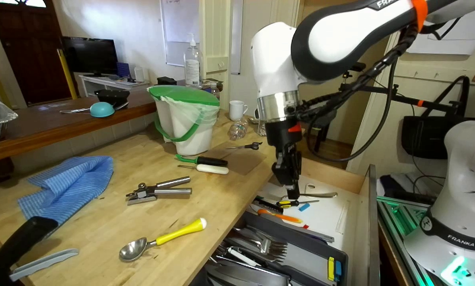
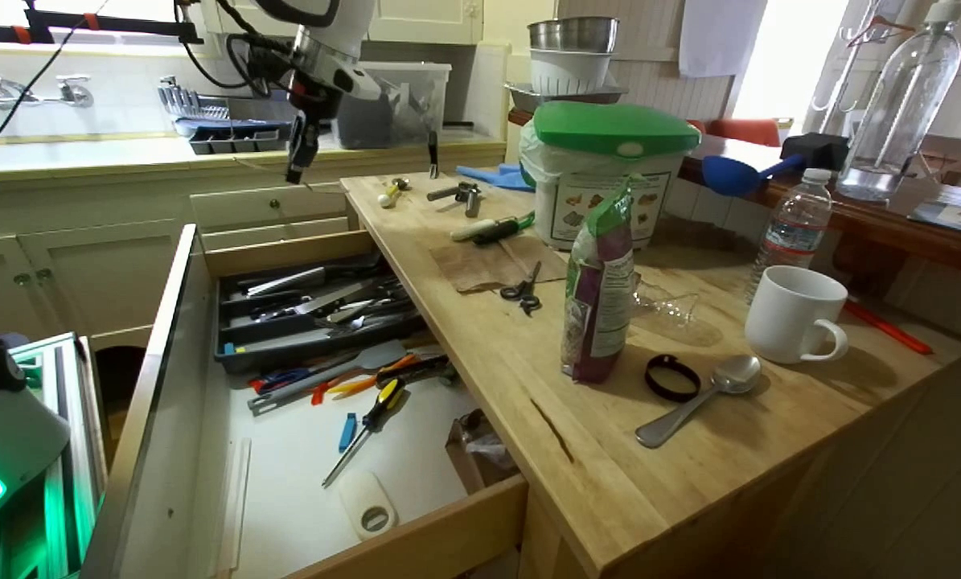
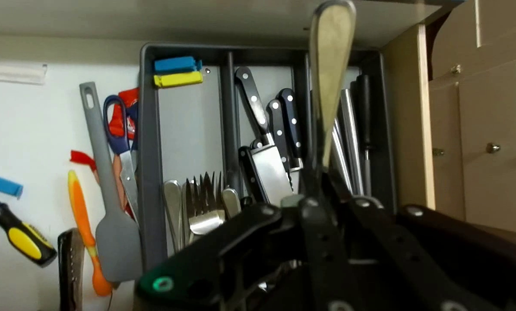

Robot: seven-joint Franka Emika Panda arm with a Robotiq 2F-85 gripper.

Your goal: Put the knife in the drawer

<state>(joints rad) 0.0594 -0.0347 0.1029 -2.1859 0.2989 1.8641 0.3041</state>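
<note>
A table knife with a smooth metal handle [image 3: 332, 52] is held in my gripper [image 3: 320, 175]. The handle sticks out past the fingertips; the blade is mostly hidden by the fingers. The handle also shows in an exterior view [image 1: 320, 195], where my gripper [image 1: 294, 195] points down over the drawer. The gripper [image 2: 295, 173] is a little above the drawer in an exterior view. The drawer [image 1: 373, 230] is pulled open; its rim also shows in an exterior view [image 2: 146, 378]. Its dark grey cutlery tray [image 3: 149, 151] lies below the gripper, with black-handled knives [image 3: 253, 101] and forks [image 3: 206, 220].
Beside the tray lie a grey spatula [image 3: 115, 233], an orange tool [image 3: 80, 211] and a yellow-black screwdriver [image 3: 24, 246]. The wooden counter [image 1: 229, 198] overhangs the drawer's back. It bears a scoop [image 1: 133, 249], a can opener [image 1: 158, 192] and a green-lidded bucket [image 1: 193, 131].
</note>
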